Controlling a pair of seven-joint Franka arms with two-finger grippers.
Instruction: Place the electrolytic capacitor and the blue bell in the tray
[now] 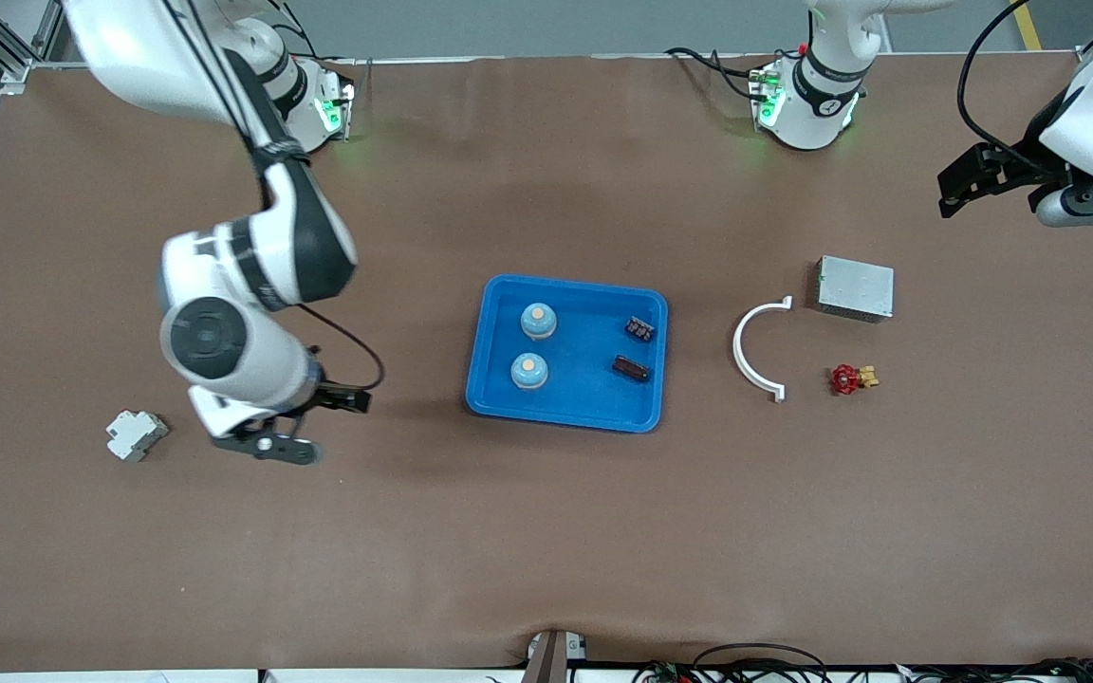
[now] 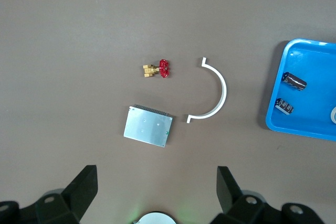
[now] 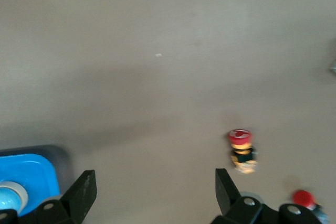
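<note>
The bright blue tray [image 1: 577,384] lies mid-table. In it are two blue bells [image 1: 538,321] [image 1: 529,371] at the right arm's end and two dark electrolytic capacitors [image 1: 640,328] [image 1: 631,368] at the left arm's end. My right gripper [image 1: 314,425] is open and empty, raised over bare table beside the tray toward the right arm's end. Its wrist view shows a tray corner [image 3: 29,174] and one bell [image 3: 9,196]. My left gripper [image 1: 959,190] is open and empty, raised over the left arm's end of the table. Its wrist view shows the tray [image 2: 310,114] and both capacitors [image 2: 294,81] [image 2: 284,106].
A grey metal box [image 1: 855,287], a white half-ring [image 1: 746,351] and a red-handled brass valve [image 1: 850,379] lie toward the left arm's end. A white block [image 1: 136,433] lies beside the right gripper. The right wrist view shows two small red-topped figures [image 3: 241,150].
</note>
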